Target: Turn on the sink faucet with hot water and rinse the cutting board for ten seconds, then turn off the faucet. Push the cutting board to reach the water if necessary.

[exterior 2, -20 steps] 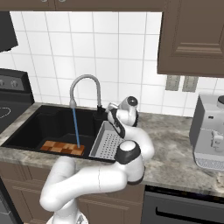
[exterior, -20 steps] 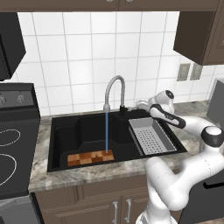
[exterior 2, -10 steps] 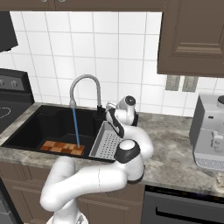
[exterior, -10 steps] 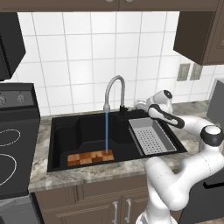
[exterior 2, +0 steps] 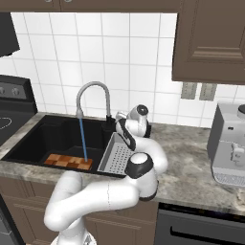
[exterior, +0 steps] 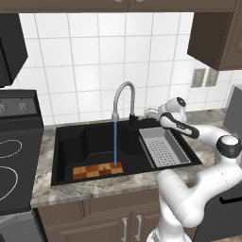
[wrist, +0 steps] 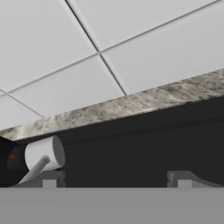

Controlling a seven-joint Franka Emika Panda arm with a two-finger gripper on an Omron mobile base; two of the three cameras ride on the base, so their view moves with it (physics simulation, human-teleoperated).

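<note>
Blue water (exterior: 115,142) is running from the faucet (exterior: 124,100) onto the checkered cutting board (exterior: 98,170) at the sink's (exterior: 71,140) 6 o'clock edge. The tool (wrist: 114,178) has crept in at the lever (wrist: 38,166), fingers (wrist: 187,178) apart, gripping nothing; narrower than a second ago. Guessing shut-off comes next.

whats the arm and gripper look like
The arm is glossy white, built of thick rounded tube segments with dark grey joint caps, like the one at the elbow. No cables show. The gripper ends in two small grey blocky fingertips.
</note>
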